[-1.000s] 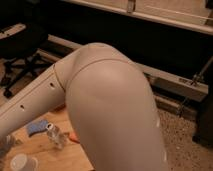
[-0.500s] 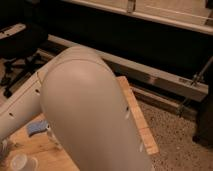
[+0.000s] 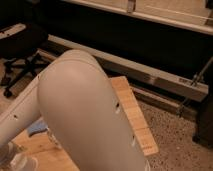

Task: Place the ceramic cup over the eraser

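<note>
My white arm (image 3: pixel 85 115) fills the middle of the camera view, its big rounded elbow close to the lens and its forearm running off to the lower left. The gripper is out of view past that edge. A pale rounded shape (image 3: pixel 17 160) sits at the bottom left corner on the wooden table (image 3: pixel 132 117). I cannot tell whether it is the ceramic cup. The eraser is the blue pad partly showing on the table left of the arm.
A flat blue pad (image 3: pixel 37 127) peeks out on the table left of the arm. The table's right edge drops to a speckled floor (image 3: pixel 175 135). A black office chair (image 3: pixel 22 55) stands at the far left. A long metal rail (image 3: pixel 150 72) runs along the dark wall behind.
The arm's elbow has swung left and lower in the view. It now covers the clear bottle and most of the table's left part, and more of the table's right side shows.
</note>
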`<state>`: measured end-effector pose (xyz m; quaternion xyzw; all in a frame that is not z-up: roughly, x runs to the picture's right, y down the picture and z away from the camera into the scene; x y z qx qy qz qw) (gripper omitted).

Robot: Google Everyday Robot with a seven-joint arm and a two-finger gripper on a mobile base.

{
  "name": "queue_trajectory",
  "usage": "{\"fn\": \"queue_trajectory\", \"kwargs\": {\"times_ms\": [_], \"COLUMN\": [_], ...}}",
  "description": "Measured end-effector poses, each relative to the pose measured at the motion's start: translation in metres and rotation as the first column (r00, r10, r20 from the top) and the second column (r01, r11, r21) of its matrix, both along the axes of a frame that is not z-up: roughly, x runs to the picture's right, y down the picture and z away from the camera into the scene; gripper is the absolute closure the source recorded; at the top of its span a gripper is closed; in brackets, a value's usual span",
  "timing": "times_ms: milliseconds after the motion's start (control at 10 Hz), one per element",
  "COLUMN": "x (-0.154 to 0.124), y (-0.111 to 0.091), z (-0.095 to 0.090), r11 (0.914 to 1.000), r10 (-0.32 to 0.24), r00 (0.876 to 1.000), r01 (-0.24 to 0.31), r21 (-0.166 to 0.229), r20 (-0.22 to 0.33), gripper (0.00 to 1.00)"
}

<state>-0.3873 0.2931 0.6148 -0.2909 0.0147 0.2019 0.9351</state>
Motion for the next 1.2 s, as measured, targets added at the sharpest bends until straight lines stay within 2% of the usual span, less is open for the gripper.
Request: {"fn": "queue_trajectory", "kwargs": {"times_ms": [400, 800, 1200], "x": [0.004, 0.004, -0.002], "y": [0.01, 0.017, 0.022], "z": [0.013, 0.02, 0.022], "r11": [0.9982, 0.9961, 0.9957], "r10": [0.037, 0.044, 0.02], "r00": [0.999, 0.999, 1.0], "r01": [-0.036, -0.043, -0.018], "r21": [-0.047, -0.077, -0.09], "r20": [0.009, 0.01, 0.016], "gripper": [0.35, 0.36, 0.71]}}
